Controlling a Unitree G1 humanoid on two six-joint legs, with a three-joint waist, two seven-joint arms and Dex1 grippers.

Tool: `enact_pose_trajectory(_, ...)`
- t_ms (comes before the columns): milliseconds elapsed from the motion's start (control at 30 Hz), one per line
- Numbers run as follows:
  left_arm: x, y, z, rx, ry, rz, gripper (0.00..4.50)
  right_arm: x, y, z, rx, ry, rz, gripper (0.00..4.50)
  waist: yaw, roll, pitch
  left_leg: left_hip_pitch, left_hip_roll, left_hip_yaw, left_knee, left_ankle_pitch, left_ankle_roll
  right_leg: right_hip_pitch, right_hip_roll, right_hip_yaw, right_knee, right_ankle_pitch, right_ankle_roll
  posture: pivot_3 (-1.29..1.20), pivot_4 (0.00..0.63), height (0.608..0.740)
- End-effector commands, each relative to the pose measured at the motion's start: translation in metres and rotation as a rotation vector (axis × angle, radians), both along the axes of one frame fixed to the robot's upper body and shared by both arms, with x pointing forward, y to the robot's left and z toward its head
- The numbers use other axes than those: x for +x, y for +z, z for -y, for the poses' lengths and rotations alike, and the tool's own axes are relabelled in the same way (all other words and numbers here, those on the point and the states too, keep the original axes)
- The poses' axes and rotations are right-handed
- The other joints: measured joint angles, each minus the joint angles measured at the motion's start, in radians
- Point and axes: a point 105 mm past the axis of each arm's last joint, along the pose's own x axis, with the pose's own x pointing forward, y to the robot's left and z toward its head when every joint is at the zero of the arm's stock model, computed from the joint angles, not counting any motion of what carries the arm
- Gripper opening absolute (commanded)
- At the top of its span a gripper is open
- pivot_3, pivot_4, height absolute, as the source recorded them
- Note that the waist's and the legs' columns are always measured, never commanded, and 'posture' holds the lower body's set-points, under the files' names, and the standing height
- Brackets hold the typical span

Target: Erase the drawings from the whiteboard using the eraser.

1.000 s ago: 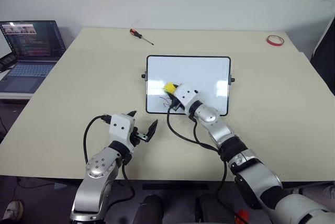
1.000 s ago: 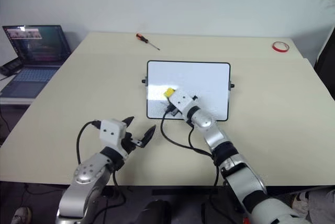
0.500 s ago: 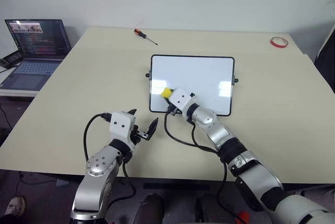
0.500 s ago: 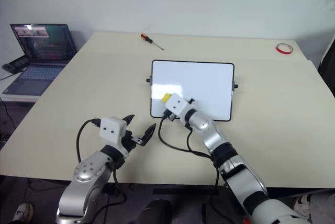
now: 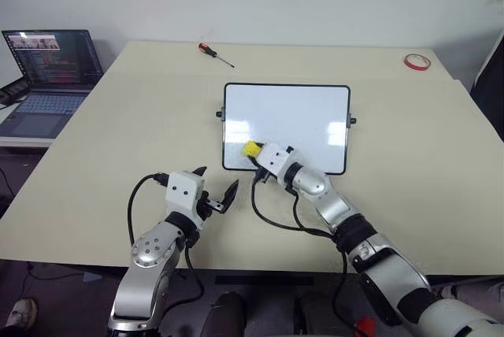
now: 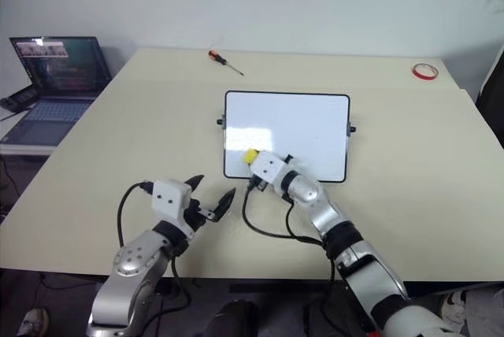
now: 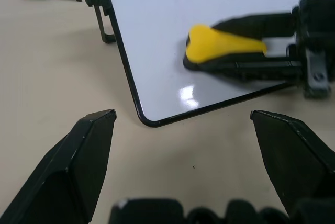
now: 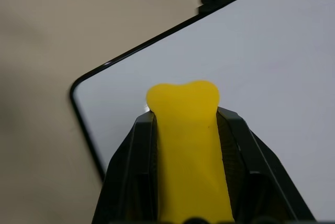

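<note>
1. my right gripper (image 5: pixel 253 153) is clamped on the eraser (image 5: pixel 251 149), a smooth yellow block flared at its tip with a dark underside, pressed on the whiteboard (image 5: pixel 299 116) near its near left corner.
2. the whiteboard is glossy white, thin black frame, rounded corners, small black knobs on its short sides, propped at a tilt on the matte beige table (image 5: pixel 102 156).
3. my left gripper (image 5: pixel 214 189) hovers over bare table with its black wedge fingers spread wide, holding nothing.
</note>
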Motion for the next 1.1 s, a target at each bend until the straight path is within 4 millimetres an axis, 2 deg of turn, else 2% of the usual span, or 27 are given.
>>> enact_pose_trajectory(33, -0.001, 0.007, 0.002, -0.013, -0.015, 0.039, 4.5, 0.008, -0.019, 0.031, -0.063, -0.096, -0.057, 1.19, 0.002, 0.0, 0.0, 0.0, 0.0, 0.0, 0.0, 0.0, 0.0, 0.0, 0.0, 0.0, 0.0, 0.0, 0.0, 0.0, 0.15, 0.74)
enact_pose_trajectory(267, 0.003, 0.007, 0.005, -0.013, -0.032, 0.047, 4.5, 0.039, 0.01, 0.071, -0.032, -0.347, 0.078, 1.19, 0.011, 0.0, 0.0, 0.0, -0.001, -0.002, 0.002, 0.001, 0.001, 0.002, 0.0, -0.001, 0.0, 0.0, 0.001, 0.0, 0.15, 0.74)
enact_pose_trajectory(333, 0.005, 0.008, 0.007, -0.014, -0.043, 0.049, 4.5, 0.043, 0.016, 0.075, -0.017, -0.388, 0.102, 1.19, 0.013, 0.0, 0.0, 0.0, -0.002, -0.003, 0.002, 0.003, 0.001, 0.003, 0.0, -0.001, 0.0, 0.001, 0.001, 0.0, 0.15, 0.74)
enact_pose_trajectory(700, 0.006, 0.009, 0.009, -0.014, -0.047, 0.057, 4.5, 0.026, 0.004, 0.048, -0.038, -0.233, 0.066, 1.19, 0.006, 0.0, 0.0, 0.002, -0.001, -0.002, 0.001, 0.004, 0.001, 0.004, 0.0, 0.0, -0.001, 0.001, 0.001, 0.0, 0.15, 0.74)
enact_pose_trajectory(867, 0.005, 0.008, 0.007, -0.016, -0.033, 0.057, 4.5, -0.008, -0.026, 0.019, -0.13, 0.015, -0.052, 1.19, 0.0, 0.0, 0.0, 0.003, 0.0, -0.001, 0.0, 0.004, 0.001, 0.004, 0.0, 0.0, -0.001, 0.001, 0.001, 0.0, 0.15, 0.74)
enact_pose_trajectory(967, 0.005, 0.009, 0.007, -0.016, -0.028, 0.058, 4.5, -0.016, -0.031, 0.016, -0.153, 0.056, -0.069, 1.19, -0.004, 0.0, 0.0, 0.004, 0.0, -0.001, -0.001, 0.004, 0.001, 0.004, 0.0, 0.001, -0.001, 0.001, 0.001, 0.0, 0.15, 0.74)
enact_pose_trajectory(1100, 0.005, 0.009, 0.006, -0.017, -0.021, 0.058, 4.5, -0.016, -0.032, 0.016, -0.166, 0.059, -0.067, 1.19, -0.002, 0.0, 0.0, 0.004, 0.0, -0.002, -0.001, 0.004, 0.001, 0.004, 0.0, 0.0, -0.001, 0.001, 0.001, 0.0, 0.15, 0.74)
